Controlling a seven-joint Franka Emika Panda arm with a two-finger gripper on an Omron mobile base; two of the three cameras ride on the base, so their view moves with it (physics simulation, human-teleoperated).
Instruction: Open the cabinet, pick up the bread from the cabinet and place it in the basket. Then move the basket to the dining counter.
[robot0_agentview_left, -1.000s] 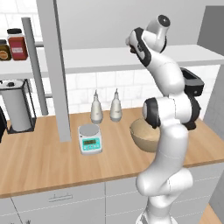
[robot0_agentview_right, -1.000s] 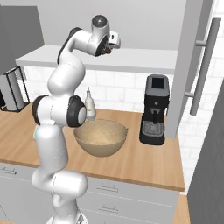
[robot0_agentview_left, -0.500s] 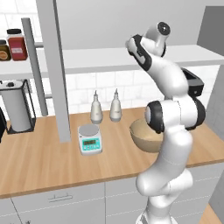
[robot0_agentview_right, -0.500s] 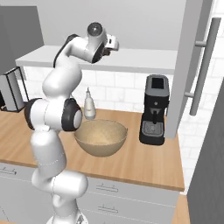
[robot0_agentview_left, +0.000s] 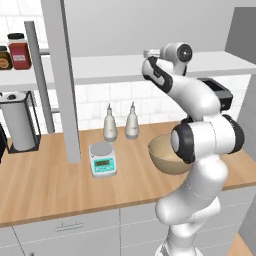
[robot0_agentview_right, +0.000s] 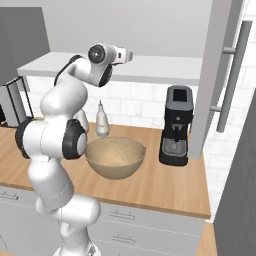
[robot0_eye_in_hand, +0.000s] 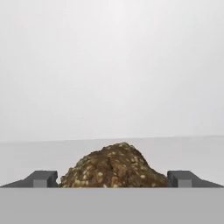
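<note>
With jaws spread wide either side of the bread (robot0_eye_in_hand: 114, 168), the gripper (robot0_eye_in_hand: 113, 178) hasn't clamped yet; roll sits on the cabinet (robot0_agentview_right: 165, 75) shelf well back from its front edge. Basket (robot0_agentview_right: 115, 156) waits below on worktop (robot0_agentview_right: 165, 185) beside coffee machine (robot0_agentview_right: 176, 125), likely for an easy drop.

Two pale bottles (robot0_agentview_left: 109, 123) (robot0_agentview_left: 132, 121) are standing on the wood worktop. One digital scale (robot0_agentview_left: 102, 159), one basket (robot0_agentview_right: 115, 157), one coffee machine (robot0_agentview_right: 176, 125), one paper towel roll (robot0_agentview_left: 19, 122) are sitting there too. Two jars (robot0_agentview_left: 20, 50) (robot0_agentview_left: 4, 57) are resting on a shelf. One bread (robot0_eye_in_hand: 114, 167) is lying on the cabinet shelf.
</note>
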